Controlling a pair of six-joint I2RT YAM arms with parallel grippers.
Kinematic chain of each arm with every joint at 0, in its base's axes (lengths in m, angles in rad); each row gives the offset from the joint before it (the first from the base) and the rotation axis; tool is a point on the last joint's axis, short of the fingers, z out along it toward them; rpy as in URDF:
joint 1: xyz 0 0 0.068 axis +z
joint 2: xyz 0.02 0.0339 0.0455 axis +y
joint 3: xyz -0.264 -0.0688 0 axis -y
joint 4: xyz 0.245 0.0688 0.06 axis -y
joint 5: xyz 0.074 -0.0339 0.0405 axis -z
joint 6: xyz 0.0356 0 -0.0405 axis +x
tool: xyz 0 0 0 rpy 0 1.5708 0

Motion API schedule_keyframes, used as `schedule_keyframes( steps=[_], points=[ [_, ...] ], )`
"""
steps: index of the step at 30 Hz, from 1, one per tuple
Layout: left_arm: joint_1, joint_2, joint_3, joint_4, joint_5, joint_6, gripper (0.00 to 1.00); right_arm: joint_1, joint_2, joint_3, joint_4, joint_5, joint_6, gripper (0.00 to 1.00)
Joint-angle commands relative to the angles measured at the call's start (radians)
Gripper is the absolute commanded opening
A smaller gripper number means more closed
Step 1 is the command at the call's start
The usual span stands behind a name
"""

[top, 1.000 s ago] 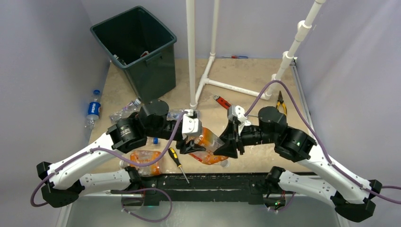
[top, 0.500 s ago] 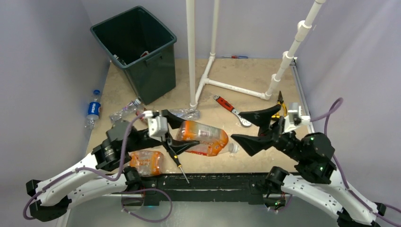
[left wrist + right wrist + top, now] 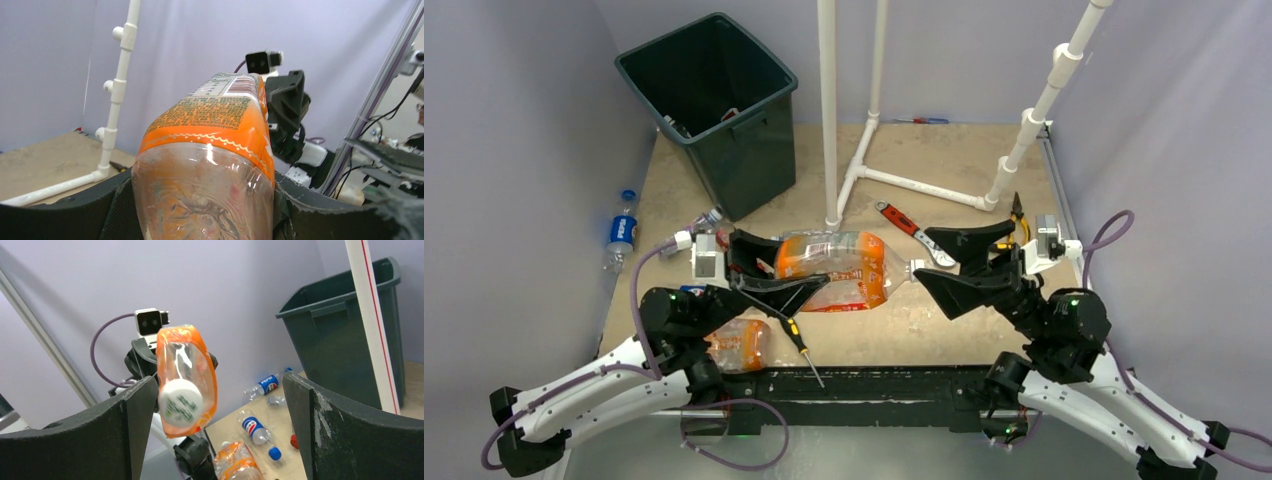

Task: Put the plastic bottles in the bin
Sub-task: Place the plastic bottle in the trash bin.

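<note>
My left gripper (image 3: 769, 277) is shut on the base end of a clear plastic bottle with an orange label (image 3: 834, 268) and holds it lying level above the table. In the left wrist view the bottle (image 3: 210, 165) fills the space between the jaws. Its white cap (image 3: 181, 402) points at my right gripper (image 3: 924, 258), which stands open just beyond it, not touching. The dark green bin (image 3: 749, 160) stands at the back left. Another orange-label bottle (image 3: 739, 340), a crushed clear bottle (image 3: 686, 235) and a Pepsi bottle (image 3: 622, 232) lie on the left.
White pipe posts (image 3: 829, 120) rise right of the bin. A red wrench (image 3: 904, 225) and pliers (image 3: 1019, 215) lie near the right gripper. A screwdriver (image 3: 799, 345) lies at the front edge. One more Pepsi bottle (image 3: 255, 429) shows in the right wrist view.
My right gripper let go of the orange-label bottle, opened wide and drew back to the right. The left gripper kept the bottle and swung it leftward and level.
</note>
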Motion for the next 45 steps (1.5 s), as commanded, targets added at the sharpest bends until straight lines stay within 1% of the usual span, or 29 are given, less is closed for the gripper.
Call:
schedule_keyframes(
  steps=[1, 7, 12, 14, 17, 22, 23, 26, 27, 28, 29, 30, 31, 32, 33, 34, 35, 38, 41, 45],
  points=[
    [-0.001, -0.011, -0.017, 0.176, -0.04, -0.092, 0.0, 0.001, 0.017, -0.024, 0.176, -0.001, 0.052, 0.99],
    [-0.001, -0.025, -0.049, 0.201, -0.051, -0.112, 0.0, 0.001, 0.08, -0.019, 0.254, -0.033, 0.089, 0.94],
    [-0.001, -0.031, -0.053, 0.202, -0.059, -0.114, 0.0, 0.001, 0.162, 0.009, 0.303, -0.117, 0.125, 0.93],
    [-0.001, -0.032, -0.052, 0.2, -0.058, -0.113, 0.0, 0.001, 0.187, 0.014, 0.323, -0.137, 0.138, 0.89],
    [-0.001, -0.036, -0.053, 0.194, -0.061, -0.112, 0.0, 0.001, 0.214, 0.017, 0.352, -0.161, 0.149, 0.77],
    [-0.001, -0.046, -0.055, 0.174, -0.071, -0.109, 0.0, 0.001, 0.231, 0.014, 0.39, -0.171, 0.159, 0.41],
    [-0.001, -0.047, -0.055, 0.165, -0.075, -0.107, 0.0, 0.001, 0.232, 0.014, 0.392, -0.173, 0.155, 0.35],
    [-0.001, -0.05, -0.047, 0.128, -0.086, -0.102, 0.01, 0.002, 0.229, 0.012, 0.393, -0.178, 0.143, 0.21],
    [-0.001, -0.051, -0.045, 0.116, -0.089, -0.099, 0.03, 0.001, 0.227, 0.013, 0.39, -0.178, 0.137, 0.17],
    [-0.001, -0.052, -0.044, 0.105, -0.092, -0.096, 0.07, 0.001, 0.224, 0.017, 0.383, -0.178, 0.13, 0.12],
    [-0.001, -0.053, -0.041, 0.091, -0.092, -0.094, 0.17, 0.002, 0.222, 0.021, 0.371, -0.179, 0.119, 0.07],
    [-0.001, -0.054, -0.036, 0.074, -0.093, -0.086, 0.3, 0.001, 0.219, 0.031, 0.352, -0.18, 0.104, 0.02],
    [-0.001, -0.058, -0.024, 0.043, -0.095, -0.079, 0.44, 0.001, 0.212, 0.044, 0.305, -0.181, 0.08, 0.0],
    [-0.001, -0.063, -0.008, -0.002, -0.096, -0.069, 0.57, 0.001, 0.205, 0.063, 0.26, -0.18, 0.052, 0.0],
    [-0.001, -0.07, 0.01, -0.052, -0.108, -0.056, 0.69, 0.001, 0.195, 0.082, 0.208, -0.18, 0.023, 0.0],
    [-0.001, -0.082, 0.033, -0.112, -0.131, -0.042, 0.76, 0.001, 0.185, 0.102, 0.143, -0.185, -0.007, 0.0],
    [-0.001, -0.094, 0.055, -0.166, -0.145, -0.021, 0.8, 0.001, 0.176, 0.125, 0.082, -0.199, -0.033, 0.0],
    [-0.001, -0.132, 0.101, -0.3, -0.164, 0.05, 0.86, 0.001, 0.163, 0.203, -0.095, -0.227, -0.113, 0.0],
    [-0.001, -0.125, 0.15, -0.373, -0.108, 0.114, 0.89, 0.001, 0.185, 0.281, -0.228, -0.29, -0.182, 0.0],
    [-0.001, -0.049, 0.244, -0.471, 0.003, 0.221, 0.9, 0.001, 0.274, 0.417, -0.423, -0.366, -0.264, 0.0]
  ],
)
